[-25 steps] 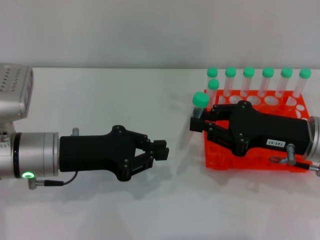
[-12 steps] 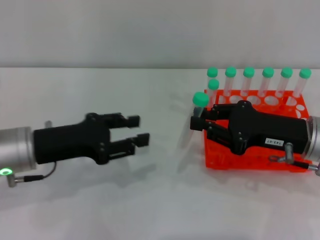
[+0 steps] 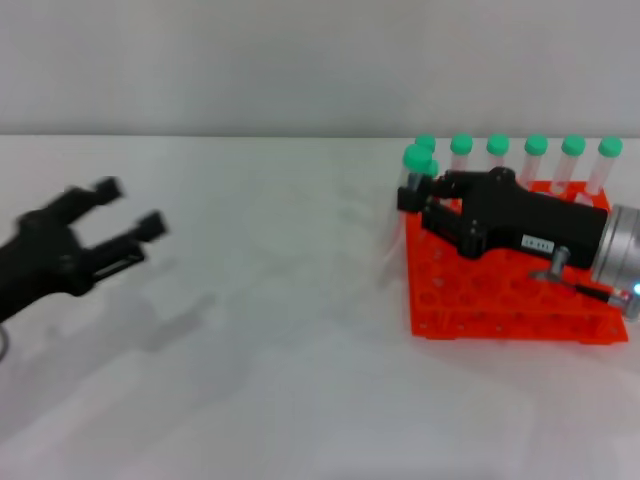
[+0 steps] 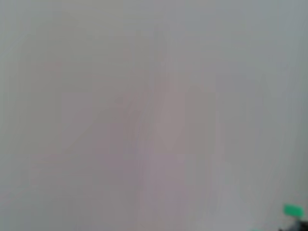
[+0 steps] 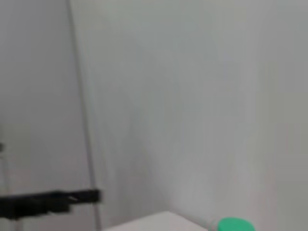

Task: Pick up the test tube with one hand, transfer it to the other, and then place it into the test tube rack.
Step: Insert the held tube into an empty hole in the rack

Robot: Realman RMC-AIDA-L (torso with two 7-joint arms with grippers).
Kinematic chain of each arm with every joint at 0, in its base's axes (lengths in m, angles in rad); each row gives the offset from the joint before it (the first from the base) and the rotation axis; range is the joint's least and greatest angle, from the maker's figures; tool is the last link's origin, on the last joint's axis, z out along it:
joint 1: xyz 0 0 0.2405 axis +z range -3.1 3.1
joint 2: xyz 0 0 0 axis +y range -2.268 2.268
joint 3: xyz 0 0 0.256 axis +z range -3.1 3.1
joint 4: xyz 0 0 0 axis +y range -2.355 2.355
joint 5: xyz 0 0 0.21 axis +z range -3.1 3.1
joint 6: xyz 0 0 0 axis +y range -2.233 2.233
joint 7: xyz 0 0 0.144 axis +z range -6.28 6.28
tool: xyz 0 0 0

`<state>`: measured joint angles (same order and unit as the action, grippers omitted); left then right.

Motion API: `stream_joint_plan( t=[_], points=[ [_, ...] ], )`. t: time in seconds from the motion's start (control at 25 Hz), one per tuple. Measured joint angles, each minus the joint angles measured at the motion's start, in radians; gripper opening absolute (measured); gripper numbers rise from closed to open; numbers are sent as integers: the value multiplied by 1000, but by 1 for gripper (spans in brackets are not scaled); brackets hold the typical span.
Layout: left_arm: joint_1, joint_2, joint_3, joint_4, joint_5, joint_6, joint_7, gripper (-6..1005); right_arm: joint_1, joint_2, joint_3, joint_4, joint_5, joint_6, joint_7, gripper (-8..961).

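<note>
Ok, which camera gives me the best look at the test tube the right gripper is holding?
The head view. It shows the test tube upright in the right gripper at the rack's left far corner, green cap up. The right wrist view catches only its cap; the left wrist view shows just a green speck, too small to identify.

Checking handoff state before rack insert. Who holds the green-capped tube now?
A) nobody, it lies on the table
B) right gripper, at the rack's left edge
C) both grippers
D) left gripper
B: the right gripper is shut on the test tube at the test tube rack edge; the left gripper is open and empty, far off.
</note>
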<state>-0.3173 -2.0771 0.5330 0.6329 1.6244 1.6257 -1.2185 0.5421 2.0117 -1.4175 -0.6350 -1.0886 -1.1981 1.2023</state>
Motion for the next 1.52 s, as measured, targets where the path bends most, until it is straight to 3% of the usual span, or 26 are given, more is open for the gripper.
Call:
stream_joint_plan(
  t=[0.28,0.64,1.52],
  points=[
    [63,0,-91,-152,-117,-12,185,892,7,3,0,0,22,178,-79,197],
    [104,-1,-128,-209,-153,-24,247,892,27,-1,25,2,22,262,-108,196],
    [70,2,-131,-211,-155,-37,249,892,42,1,26,45,12,354,-135,196]
  ],
)
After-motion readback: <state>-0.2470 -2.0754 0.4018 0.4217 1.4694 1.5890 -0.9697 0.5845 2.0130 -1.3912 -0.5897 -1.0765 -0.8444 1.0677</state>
